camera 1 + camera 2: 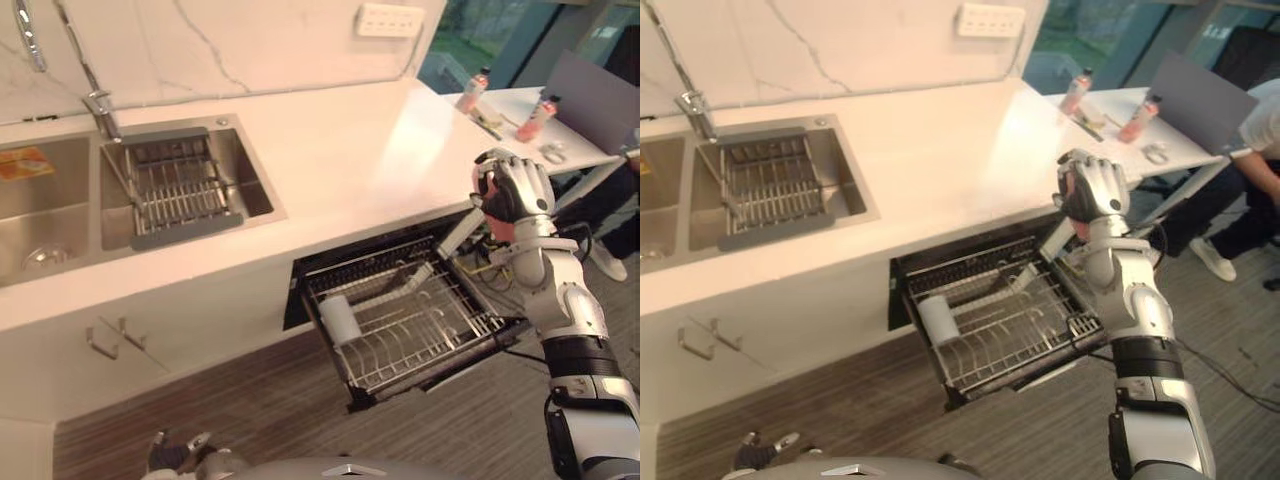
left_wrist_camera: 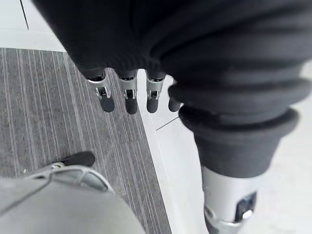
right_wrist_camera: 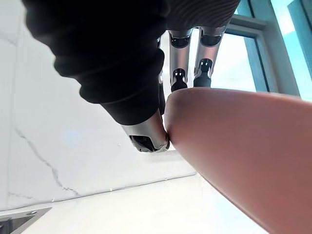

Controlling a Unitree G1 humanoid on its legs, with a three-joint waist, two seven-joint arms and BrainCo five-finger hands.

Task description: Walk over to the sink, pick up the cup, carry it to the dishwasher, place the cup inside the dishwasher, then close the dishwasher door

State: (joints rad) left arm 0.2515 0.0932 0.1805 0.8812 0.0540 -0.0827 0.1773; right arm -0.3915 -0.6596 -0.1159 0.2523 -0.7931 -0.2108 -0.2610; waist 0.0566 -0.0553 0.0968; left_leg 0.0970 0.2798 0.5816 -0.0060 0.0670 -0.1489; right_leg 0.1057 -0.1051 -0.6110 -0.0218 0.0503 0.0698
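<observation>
Nearest us, the right hand (image 1: 515,188) has its fingers clenched around the pink cup (image 3: 234,156), raised at the counter (image 1: 350,170) edge above the open dishwasher (image 1: 410,340); our left hand (image 2: 126,95) hangs released over the floor (image 2: 48,107).

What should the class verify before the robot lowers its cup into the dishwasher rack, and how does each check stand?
1. Grip: ok. The right hand has its fingers and thumb curled round the pink cup.
2. Dishwasher rack pulled out: ok.
3. Free room in the rack: ok. A white cylinder lies at its left end and the rest is bare wire.
4. Cup over the rack: not ok. The hand is raised by the counter's corner, right of the rack.
5. Left hand out of the way: ok. It hangs open above the floor.
</observation>
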